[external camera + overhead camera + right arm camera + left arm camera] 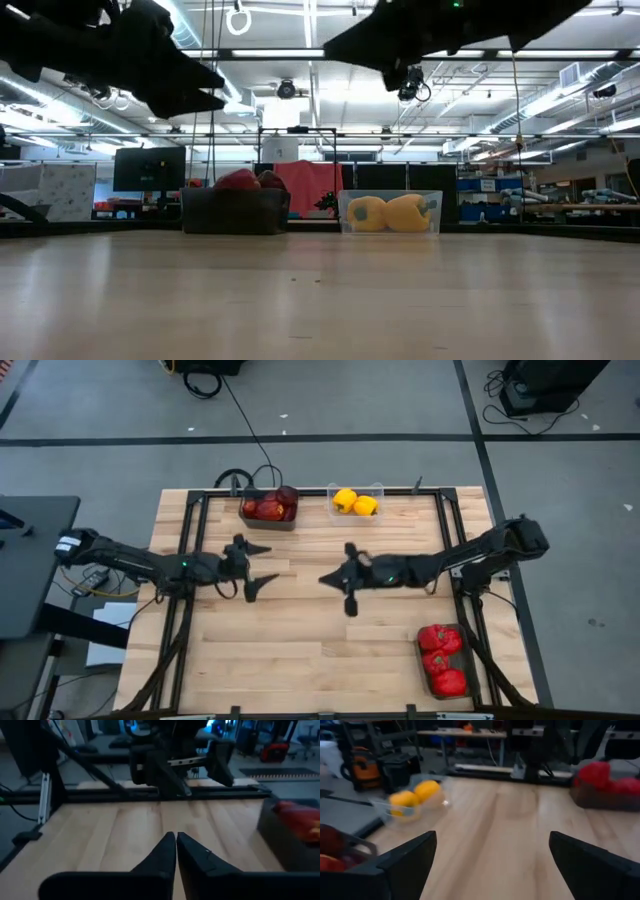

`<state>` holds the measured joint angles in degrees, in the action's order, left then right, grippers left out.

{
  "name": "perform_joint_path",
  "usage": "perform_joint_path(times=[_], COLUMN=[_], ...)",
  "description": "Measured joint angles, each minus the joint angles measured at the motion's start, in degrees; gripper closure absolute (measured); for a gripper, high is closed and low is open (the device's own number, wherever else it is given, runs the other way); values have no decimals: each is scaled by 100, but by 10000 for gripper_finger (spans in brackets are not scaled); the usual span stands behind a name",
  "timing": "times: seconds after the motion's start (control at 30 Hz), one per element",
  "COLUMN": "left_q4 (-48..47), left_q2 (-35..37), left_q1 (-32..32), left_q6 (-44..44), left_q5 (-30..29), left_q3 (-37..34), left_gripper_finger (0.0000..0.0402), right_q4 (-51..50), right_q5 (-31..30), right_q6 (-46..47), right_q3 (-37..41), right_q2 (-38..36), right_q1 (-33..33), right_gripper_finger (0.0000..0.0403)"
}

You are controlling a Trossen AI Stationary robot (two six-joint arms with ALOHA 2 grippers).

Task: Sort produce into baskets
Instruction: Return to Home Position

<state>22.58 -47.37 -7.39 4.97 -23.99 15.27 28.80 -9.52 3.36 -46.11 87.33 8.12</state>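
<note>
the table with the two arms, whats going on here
Two robot arms are sorting produce into bins, and the sorting looks finished. The dark red fruit sits in a dark bin at the far edge. The yellow peppers are in a clear bin beside it, and the red peppers fill a third bin on the right arm's side. No loose piece shows on the table. Both arms hang above its middle holding nothing, the left gripper open and the right gripper shut.

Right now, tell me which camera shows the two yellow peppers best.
Low view: both yellow peppers sit side by side, seen level through the clear bin. High view shows them small from above; left wrist view catches them at an angle; right wrist view misses them.
</note>
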Motion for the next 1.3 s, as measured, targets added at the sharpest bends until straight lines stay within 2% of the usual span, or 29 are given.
perform_joint_path(times=[0.1,0.2,0.3,0.47,0.57,0.67,0.9,1.13,1.3], left_q4=[-293,-855,-1424,-1964,-2217,-2454,-3199,-3461,-3372], left_q2=[477,1005,1481,2043,2341,2624,3267,3478,3496], left_q1=[289,372,375,375,375,362,353,354,353], left_q6=[-126,-199,-170,-26,-25,3,147,7,-118], left_q5=[116,173,179,181,179,179,176,107,-152], left_q3=[2,2,2,2,2,2,2,2,-202], left_gripper_finger=[12,46,120,257,310,344,379,382,383], right_q4=[68,150,296,659,698,677,692,713,843], right_q5=[215,353,248,-260,-437,-445,-489,-545,-648], right_q6=[-11,-48,-57,-78,-90,-98,-67,-61,-58], right_q3=[424,880,1350,2123,2478,2765,3160,3489,3842], right_q2=[-591,-1227,-1873,-2809,-3276,-3609,-4043,-4299,-4520], right_q1=[-208,-306,-300,-85,40,101,120,118,118], right_gripper_finger=[373,390,395,397,398,399,400,400,400])
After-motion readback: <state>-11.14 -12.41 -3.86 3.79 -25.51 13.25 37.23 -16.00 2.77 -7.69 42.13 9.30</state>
